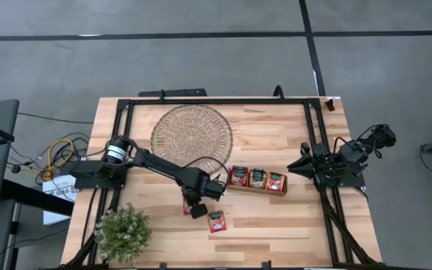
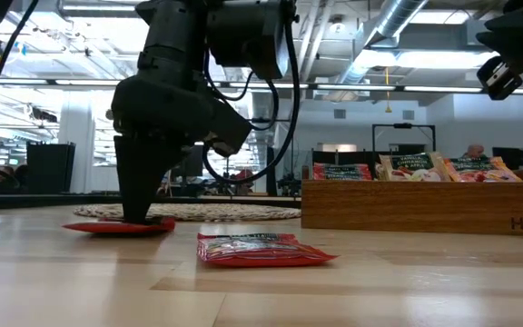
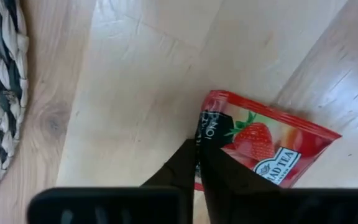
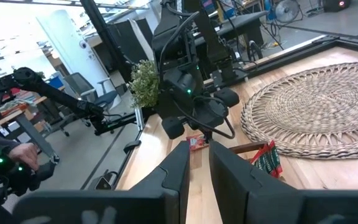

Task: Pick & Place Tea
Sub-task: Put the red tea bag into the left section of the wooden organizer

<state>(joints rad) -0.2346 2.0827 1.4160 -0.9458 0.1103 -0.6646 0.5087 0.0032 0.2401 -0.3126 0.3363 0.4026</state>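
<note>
- Pale wooden table (image 1: 276, 225) carried a round wicker mat (image 1: 192, 137) at its far side and a potted plant (image 1: 124, 232) at the near left corner.
- Wooden tray (image 1: 257, 180), just right of the mat, already held tea sachets in all three compartments, so the task looked well advanced.
- Left gripper (image 1: 198, 211) stood over a red strawberry sachet (image 3: 263, 146) lying flat on the table, fingers pressed together with their tips on its edge; the low view showed it not yet lifted.
- Second red sachet (image 1: 217, 220) lay loose on the table just beside it, also still to be placed.
- Right gripper (image 1: 304, 166) waited at the table's right edge, fingers slightly apart and empty.
</note>
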